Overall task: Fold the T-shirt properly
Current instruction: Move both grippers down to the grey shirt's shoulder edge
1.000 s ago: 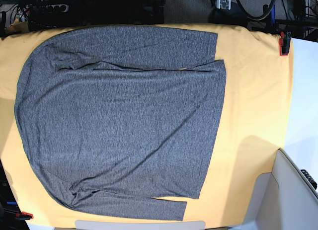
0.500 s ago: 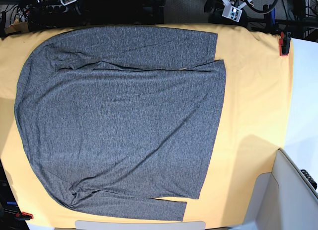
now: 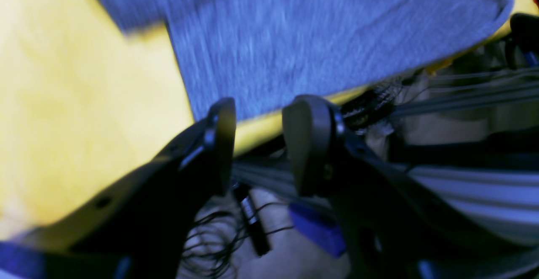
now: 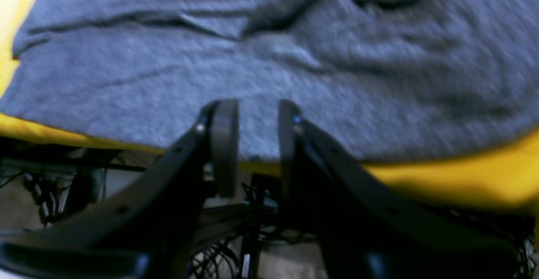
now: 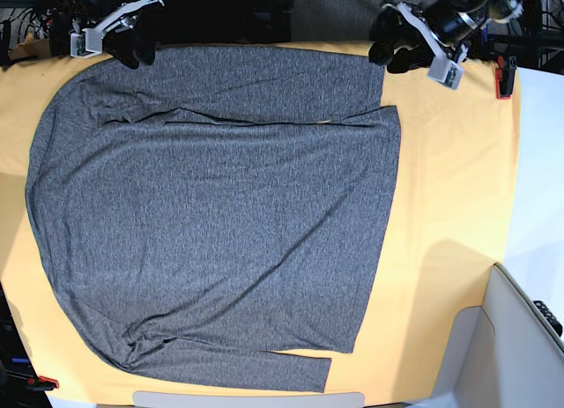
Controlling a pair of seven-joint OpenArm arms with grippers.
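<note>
**Both arms in at far edge, jaws parting**

Yellow-orange table cloth (image 5: 458, 205) carrying large heathered dark grey knit T-shirt (image 5: 220, 214), spread flat, sleeves tucked along far and near edges. Newly arrived over far edge: left gripper (image 3: 257, 144) beside cuff corner, right gripper (image 4: 252, 144) by shoulder. Both narrowly open, empty. Likely grasp setup for first fold.

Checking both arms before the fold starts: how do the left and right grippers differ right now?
The left gripper hovers by the T-shirt's sleeve-end corner, the right gripper over the shoulder end. The left's jaws gape wider than the right's. The left looks onto bare yellow cloth beside fabric, the right mostly onto grey fabric. Both are empty, at the table's far edge.
</note>
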